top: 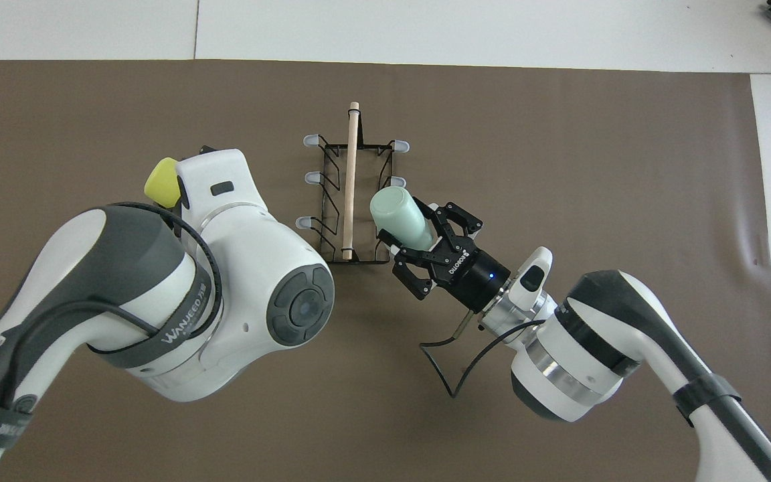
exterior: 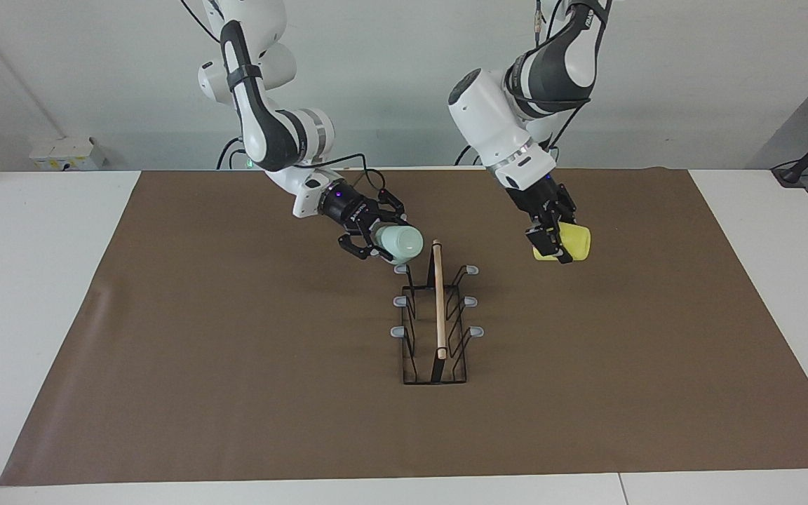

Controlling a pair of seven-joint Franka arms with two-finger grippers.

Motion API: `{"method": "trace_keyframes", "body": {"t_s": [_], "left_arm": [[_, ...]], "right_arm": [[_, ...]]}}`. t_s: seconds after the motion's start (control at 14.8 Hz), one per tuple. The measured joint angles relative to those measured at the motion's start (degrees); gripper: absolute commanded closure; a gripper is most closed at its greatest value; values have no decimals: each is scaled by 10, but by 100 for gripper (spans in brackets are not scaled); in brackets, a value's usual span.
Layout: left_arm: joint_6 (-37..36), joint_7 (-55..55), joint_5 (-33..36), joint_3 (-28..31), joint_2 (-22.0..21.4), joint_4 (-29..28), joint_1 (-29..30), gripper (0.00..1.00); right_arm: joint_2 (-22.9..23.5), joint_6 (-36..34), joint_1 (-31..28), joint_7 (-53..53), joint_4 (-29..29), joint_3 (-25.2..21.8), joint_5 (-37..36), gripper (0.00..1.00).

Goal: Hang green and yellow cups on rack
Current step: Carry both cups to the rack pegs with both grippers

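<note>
Right claw (exterior: 378, 243): pinching the green cup (exterior: 400, 243). The right arm descends from its base and bends at the elbow, so the wrist runs nearly level and the claw points sideways toward the rack (exterior: 436, 319). The cup lies on its side in the fingers, sticking out past the fingertips with its flat bottom toward the rack. In the facing view it hangs in the air just above the rack's prong nearest the robots on the right arm's side; whether it touches that prong cannot be told.

Left claw (exterior: 550, 242): pinching the yellow cup (exterior: 567, 243). The left arm drops steeply from its base, forearm slanted down, claw pointing downward and away from the robots. The cup is held on its side between the fingers, raised over bare mat toward the left arm's end of the worktop (exterior: 46, 294), well apart from the rack. In the overhead view only a yellow corner shows past the arm's white housing.

Rack: black wire frame, light wooden rod along the top, three grey-tipped prongs each side, all bare. It stands mid-mat (exterior: 236, 365), lengthwise away from the robots, between the two claws.
</note>
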Motion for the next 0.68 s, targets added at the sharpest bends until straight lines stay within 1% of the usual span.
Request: {"method": "trace_keyframes", "body": {"t_s": [0.2,0.41,0.68], "left_arm": [[-13,-46,44,-25,0,-3,-2,100],[-30,-74,73,-48,2,-10,-8,100],[-61,-112,133,-56,13,-24,-35,100]], "right_arm": [[10,0,3,0,13,0,0,100],[15,0,8,0,18,0,0,100],[21,9,10,0,19,0,0,100]]}}
